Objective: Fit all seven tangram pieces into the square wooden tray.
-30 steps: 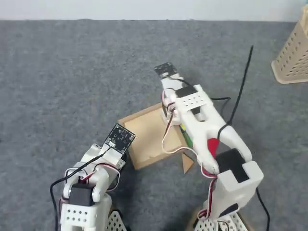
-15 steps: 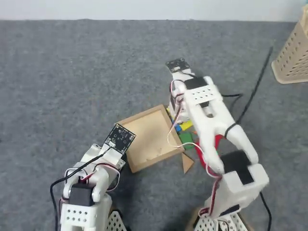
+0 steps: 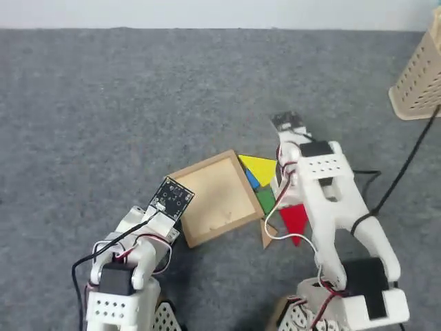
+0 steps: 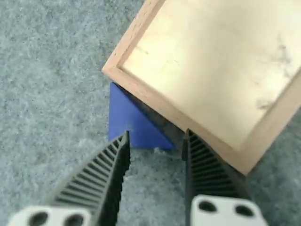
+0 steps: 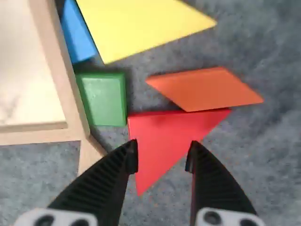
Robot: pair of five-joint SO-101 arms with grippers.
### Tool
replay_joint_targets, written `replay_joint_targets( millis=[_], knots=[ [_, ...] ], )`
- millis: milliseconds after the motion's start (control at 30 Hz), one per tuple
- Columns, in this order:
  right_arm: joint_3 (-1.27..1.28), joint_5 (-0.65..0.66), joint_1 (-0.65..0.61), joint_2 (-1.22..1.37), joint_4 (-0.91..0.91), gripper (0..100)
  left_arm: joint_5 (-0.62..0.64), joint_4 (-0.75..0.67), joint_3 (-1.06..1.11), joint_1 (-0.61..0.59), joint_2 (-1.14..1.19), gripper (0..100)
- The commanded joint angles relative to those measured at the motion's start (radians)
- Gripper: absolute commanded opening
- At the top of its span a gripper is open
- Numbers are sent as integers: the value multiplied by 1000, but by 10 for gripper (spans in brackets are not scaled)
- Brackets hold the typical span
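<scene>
square wooden tray (image 3: pixel 213 196) on grey carpet (image 3: pixel 103 103). along one outer side of the tray lie the yellow triangle (image 5: pixel 136 23), light blue piece (image 5: pixel 77 35) and green square (image 5: pixel 103 98), against or just beside its rim. the red triangle (image 5: pixel 164 136) and orange parallelogram (image 5: pixel 204 89) sit one row farther from the tray. right gripper (image 5: pixel 160 157), jaws spread, hangs over the red triangle. left gripper (image 4: pixel 155 150), jaws likewise spread, hangs over the dark blue triangle (image 4: pixel 129 122), tucked against the rim by another corner of the tray.
</scene>
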Motion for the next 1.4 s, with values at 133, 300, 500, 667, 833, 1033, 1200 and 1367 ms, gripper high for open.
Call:
replay_joint_targets(
  millis=[133,300,500,667,833,1033,1200,1367],
  knots=[
    [49,-137,-74,-65,-65,267,8,5,-12,2,-12,176],
    [49,-232,-82,-24,-77,270,8,5,-12,2,-12,176],
    [-28,-313,-81,151,-74,270,8,5,-12,2,-12,176],
    [-66,-313,-2,243,-67,268,8,5,-12,2,-12,176],
    [-91,-247,133,246,-70,267,8,5,-12,2,-12,176],
    [-149,6,240,246,-56,267,8,5,-12,2,-12,176],
    [-290,5,278,245,102,269,8,5,-12,2,-12,176],
    [-384,-68,196,248,145,270,8,5,-12,2,-12,176]
  ],
)
